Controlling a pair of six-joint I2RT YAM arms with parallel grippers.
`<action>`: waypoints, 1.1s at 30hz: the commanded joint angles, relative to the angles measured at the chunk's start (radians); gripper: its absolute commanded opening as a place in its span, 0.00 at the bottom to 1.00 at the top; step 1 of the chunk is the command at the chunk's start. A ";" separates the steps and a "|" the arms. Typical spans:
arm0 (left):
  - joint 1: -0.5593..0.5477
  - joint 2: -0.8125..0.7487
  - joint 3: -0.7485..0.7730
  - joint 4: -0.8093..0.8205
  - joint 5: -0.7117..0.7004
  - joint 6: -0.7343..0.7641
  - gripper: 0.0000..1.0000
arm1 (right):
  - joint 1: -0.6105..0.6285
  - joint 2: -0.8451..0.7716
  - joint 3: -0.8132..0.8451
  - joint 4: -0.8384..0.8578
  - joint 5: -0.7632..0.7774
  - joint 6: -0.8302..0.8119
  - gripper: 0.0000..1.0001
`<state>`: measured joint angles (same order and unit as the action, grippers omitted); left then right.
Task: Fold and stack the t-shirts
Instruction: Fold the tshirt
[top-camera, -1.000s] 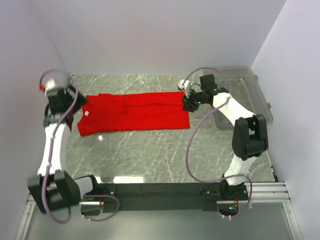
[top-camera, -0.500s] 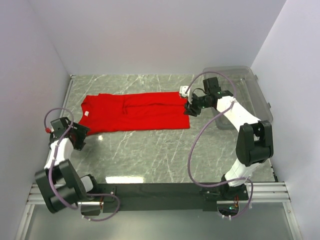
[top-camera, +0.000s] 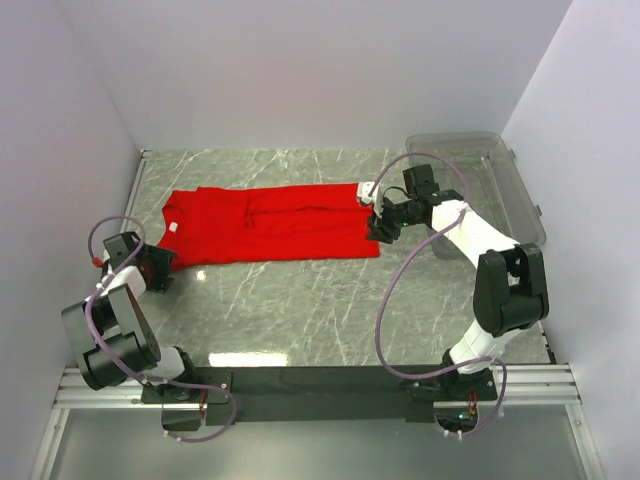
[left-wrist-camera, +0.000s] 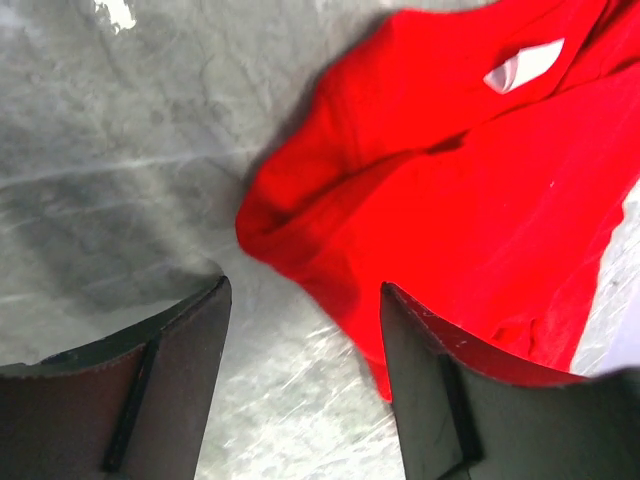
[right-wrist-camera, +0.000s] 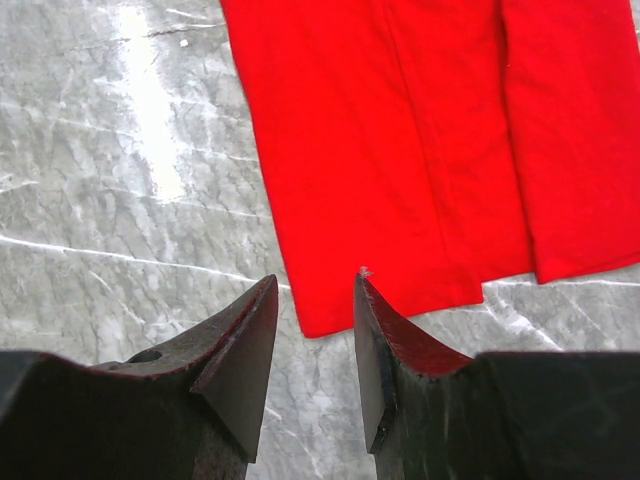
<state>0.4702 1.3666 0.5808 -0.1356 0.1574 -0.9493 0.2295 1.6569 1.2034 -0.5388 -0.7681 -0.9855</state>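
The red t-shirt (top-camera: 265, 222) lies folded into a long strip across the far half of the marble table, white neck label (top-camera: 173, 228) at its left end. My left gripper (top-camera: 160, 270) is open and empty, low at the shirt's near left corner; in the left wrist view the crumpled sleeve (left-wrist-camera: 300, 215) and label (left-wrist-camera: 522, 66) lie just ahead of the jaws (left-wrist-camera: 305, 290). My right gripper (top-camera: 378, 225) is open and empty over the shirt's right hem; in the right wrist view the hem corner (right-wrist-camera: 320, 322) sits between the fingertips (right-wrist-camera: 316, 283).
A clear plastic bin (top-camera: 500, 180) stands at the back right, beside the right arm. White walls close in the table on the left, back and right. The black rail with both arm bases runs along the near edge (top-camera: 320, 380).
My left arm has swung down from the shirt's collar end to the near left corner and folded back low. My right gripper has shifted slightly along the right hem.
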 joint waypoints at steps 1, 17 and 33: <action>0.005 0.040 0.021 0.031 -0.048 -0.019 0.67 | 0.004 -0.049 -0.008 0.028 -0.008 0.010 0.43; 0.008 0.135 0.106 0.005 -0.053 0.118 0.30 | 0.007 0.029 0.004 -0.004 0.133 -0.108 0.43; 0.019 0.172 0.160 -0.002 -0.012 0.176 0.02 | 0.157 0.148 -0.042 -0.009 0.368 -0.266 0.44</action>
<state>0.4786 1.5318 0.7017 -0.1253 0.1459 -0.8116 0.3862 1.7935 1.1332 -0.5655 -0.4492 -1.2304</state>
